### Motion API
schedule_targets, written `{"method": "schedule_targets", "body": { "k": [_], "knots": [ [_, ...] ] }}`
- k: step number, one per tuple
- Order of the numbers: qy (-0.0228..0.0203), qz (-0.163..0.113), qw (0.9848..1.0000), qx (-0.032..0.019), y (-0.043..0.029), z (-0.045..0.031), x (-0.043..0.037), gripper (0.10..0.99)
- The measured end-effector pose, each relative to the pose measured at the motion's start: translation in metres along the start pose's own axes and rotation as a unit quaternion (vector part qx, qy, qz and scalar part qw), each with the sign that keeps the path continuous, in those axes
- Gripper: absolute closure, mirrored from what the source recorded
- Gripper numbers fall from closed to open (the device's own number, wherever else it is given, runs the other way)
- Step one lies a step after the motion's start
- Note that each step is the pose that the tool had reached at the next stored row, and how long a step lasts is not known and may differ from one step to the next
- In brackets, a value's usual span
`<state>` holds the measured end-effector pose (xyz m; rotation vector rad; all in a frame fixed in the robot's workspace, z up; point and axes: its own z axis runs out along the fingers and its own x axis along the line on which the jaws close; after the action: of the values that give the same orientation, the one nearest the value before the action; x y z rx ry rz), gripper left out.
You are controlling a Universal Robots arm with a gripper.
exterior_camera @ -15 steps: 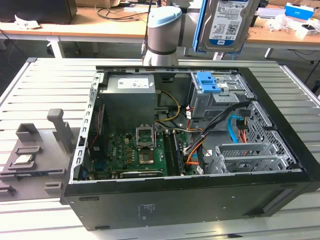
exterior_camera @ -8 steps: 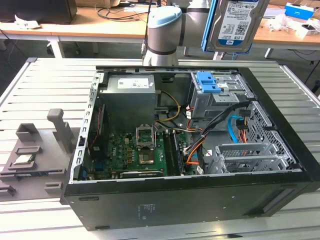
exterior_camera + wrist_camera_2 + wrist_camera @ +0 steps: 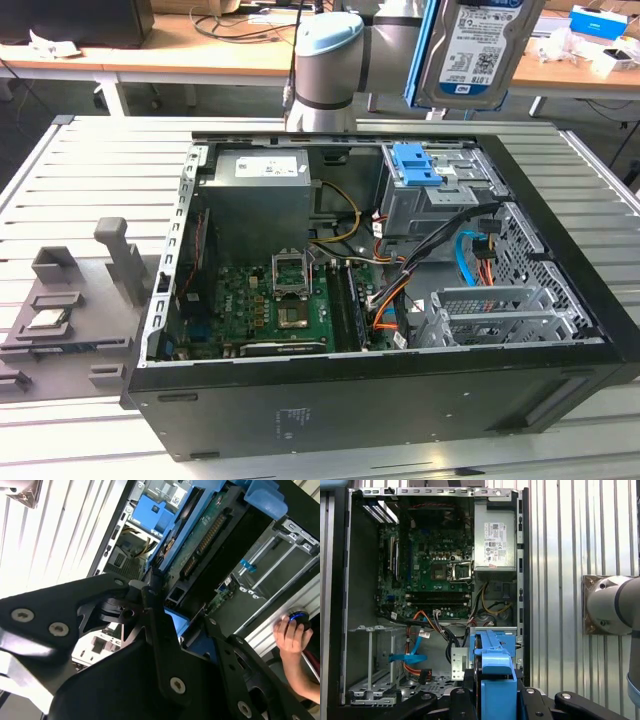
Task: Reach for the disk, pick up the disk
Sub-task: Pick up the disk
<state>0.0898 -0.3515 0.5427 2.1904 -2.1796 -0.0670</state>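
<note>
Exterior view: flat rectangular silver disk (image 3: 480,45) with white-and-blue label and bright blue plastic edge bracket, up at top right of frame, upright, well above open black computer case (image 3: 350,410) and apart from it; just beside grey robot arm with pale blue caps (image 3: 330,50); blue plastic latch (image 3: 415,165) sitting on grey metal drive cage (image 3: 430,210) below, untouched. Second wrist view: black two-finger gripper (image 3: 177,612) closed narrow onto disk (image 3: 200,545), blue bracket and green circuit side running away between black fingers (image 3: 157,635); person's hand (image 3: 290,635) resting at case edge, well apart from gripper. First wrist view: gripper (image 3: 495,695) clamped either side of blue bracket of disk (image 3: 495,655), edge-on, hanging over case interior with green motherboard (image 3: 435,565) well beneath. Judged: reach done, grasp done, disk clear of case and held in the air; nothing of the pick-up visibly left.
</note>
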Motion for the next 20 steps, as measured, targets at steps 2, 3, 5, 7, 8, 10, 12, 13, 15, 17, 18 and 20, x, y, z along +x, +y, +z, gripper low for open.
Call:
{"method": "schedule_targets", "body": {
  "k": [2,3,5,7,8,10,12,13,15,17,18,20],
  "knots": [
    [-0.0088,-0.001,1.0000,0.0001,0.0000,0.0001,0.0100,0.722],
    [-0.0139,-0.001,0.9999,0.0001,0.0001,0.0001,0.0150,0.722],
    [-0.0140,-0.001,0.9999,0.0001,0.0001,0.0001,0.0182,0.722],
    [-0.0140,-0.001,0.9999,0.0001,0.0001,0.0001,0.0203,0.722],
    [-0.0140,-0.001,0.9999,0.0001,0.0001,0.0001,0.0212,0.722],
    [-0.0139,-0.001,0.9999,0.0001,0.0001,0.0002,0.0234,0.722],
    [-0.0138,-0.001,0.9999,0.0001,0.0001,0.0001,0.0250,0.722],
    [-0.0138,-0.001,0.9999,0.0001,0.0001,0.0001,0.0261,0.722],
    [-0.0138,-0.001,0.9999,0.0001,0.0002,0.0002,0.0279,0.722],
    [-0.0138,-0.001,0.9999,0.0001,0.0002,0.0002,0.0298,0.722],
    [-0.0138,-0.001,0.9999,0.0001,0.0002,0.0002,0.0308,0.722],
    [-0.0138,-0.001,0.9999,0.0001,0.0002,0.0002,0.0334,0.722]
  ]
}}
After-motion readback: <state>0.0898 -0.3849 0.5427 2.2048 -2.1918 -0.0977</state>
